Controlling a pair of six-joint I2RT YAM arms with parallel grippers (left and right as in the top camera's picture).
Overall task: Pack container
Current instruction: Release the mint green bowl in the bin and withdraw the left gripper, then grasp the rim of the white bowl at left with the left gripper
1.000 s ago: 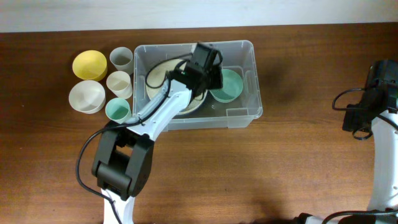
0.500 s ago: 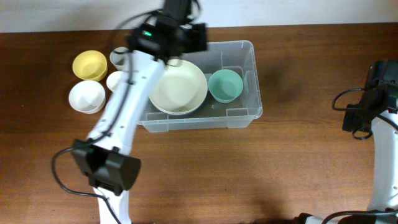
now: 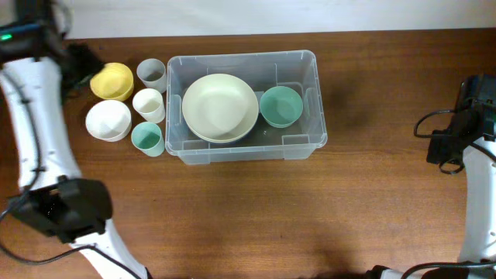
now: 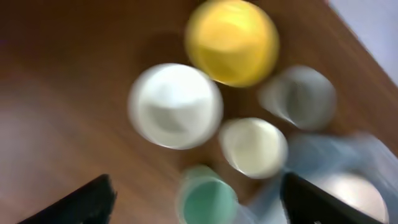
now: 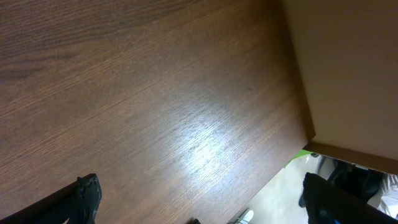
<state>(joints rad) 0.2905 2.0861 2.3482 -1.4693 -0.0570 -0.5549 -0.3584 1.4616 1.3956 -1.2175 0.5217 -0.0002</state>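
Change since earlier: the left arm [image 3: 35, 116] is swung away from above the container [image 3: 304, 138] to the far left of the surface [image 3: 232, 217], near the yellow bowl [image 3: 112, 80]. The large cream bowl [image 3: 220, 107], half covered by the arm one second ago, is now seen free. The right arm [image 3: 473, 155] is not moved.
Left jaws: spread wide and released. Nothing is held between them in the left wrist view, which is blurred.
Right jaws: spread wide over bare wood, nothing is gripped.
Container place: it is set at the middle of the far half of the surface, just beside the group of loose dishes on its left.
Container content: the large cream bowl is laid in the left part and a teal bowl [image 3: 280, 106] in the right part, both mouth up.
Still outside: the yellow bowl, a white bowl [image 3: 108, 120], a grey cup [image 3: 151, 74], a cream cup [image 3: 148, 105] and a teal cup [image 3: 146, 137], all empty as far as can be seen.
Step in hand: it is judged that one placing is finished and the next dish is being approached.
Next move: one loose dish must be chosen, the jaws lowered over its rim and closed. The dishes stand close together, so a neighbour can be pushed easily.
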